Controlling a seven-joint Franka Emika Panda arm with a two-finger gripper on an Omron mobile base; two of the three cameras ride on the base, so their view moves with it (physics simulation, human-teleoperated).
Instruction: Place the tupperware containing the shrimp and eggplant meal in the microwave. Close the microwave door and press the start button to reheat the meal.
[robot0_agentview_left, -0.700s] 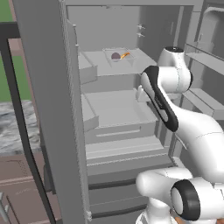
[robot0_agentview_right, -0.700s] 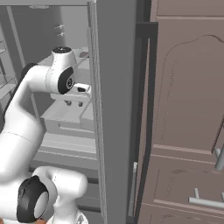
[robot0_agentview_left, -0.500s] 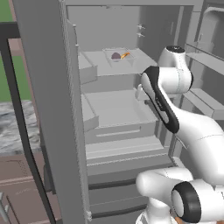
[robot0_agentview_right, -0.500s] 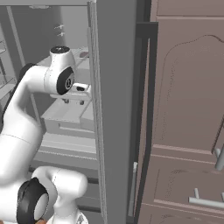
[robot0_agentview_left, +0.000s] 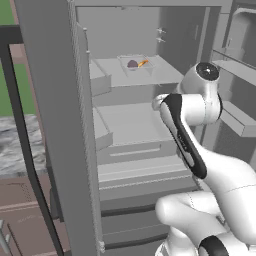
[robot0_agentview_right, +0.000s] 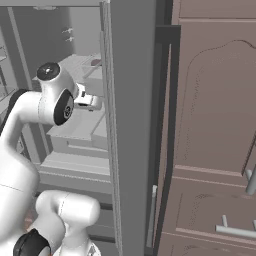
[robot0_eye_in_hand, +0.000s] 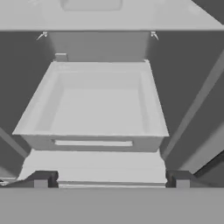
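The tupperware (robot0_agentview_left: 136, 63) sits on the upper shelf of an open fridge, a dark purple eggplant lump and an orange shrimp piece inside it. My arm reaches into the fridge one shelf lower, and the hand (robot0_agentview_right: 86, 100) hovers well below and in front of the tub. In the hand view the gripper (robot0_eye_in_hand: 111, 180) is open, its two dark fingertips (robot0_eye_in_hand: 41, 179) wide apart with nothing between them. It faces a pale empty bin (robot0_eye_in_hand: 98, 109) on the middle shelf. The microwave and its door are out of view.
The fridge's left door (robot0_agentview_left: 55, 125) stands open close beside the arm, with bins on its inner side. The right door's bins (robot0_agentview_left: 239, 117) flank the arm on the other side. A brown wooden cabinet (robot0_agentview_right: 210, 125) stands right of the fridge.
The arm's upper wrist joint has sunk a little while the hand stays in front of the middle shelf. The jaws are as wide apart as before.
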